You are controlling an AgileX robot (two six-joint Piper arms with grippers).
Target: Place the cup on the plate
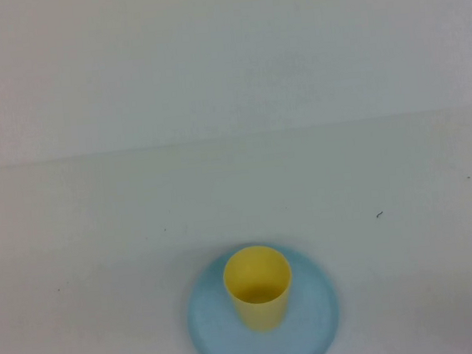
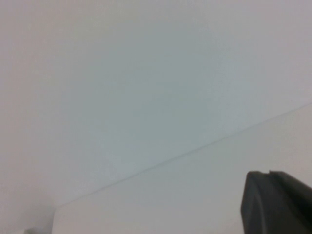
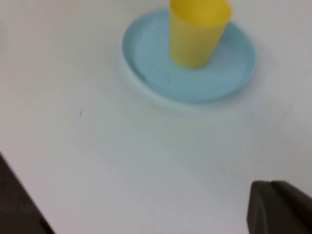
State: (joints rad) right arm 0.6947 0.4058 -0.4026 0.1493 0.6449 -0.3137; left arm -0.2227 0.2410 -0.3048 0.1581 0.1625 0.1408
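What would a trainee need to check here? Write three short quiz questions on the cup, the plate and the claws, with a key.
1. True or false: the cup stands upright on the plate.
2. Which claw's wrist view shows the cup and plate: (a) left claw, (b) right claw?
3. Fill in: the cup's opening faces ____.

Key
1. True; it stands upright inside the plate's rim, near the middle.
2. (b). The right claw hangs apart from the plate, touching nothing; the left wrist view shows mostly white wall and bare table. Neither arm appears in the high view.
3. Up; the high view looks into its empty inside.
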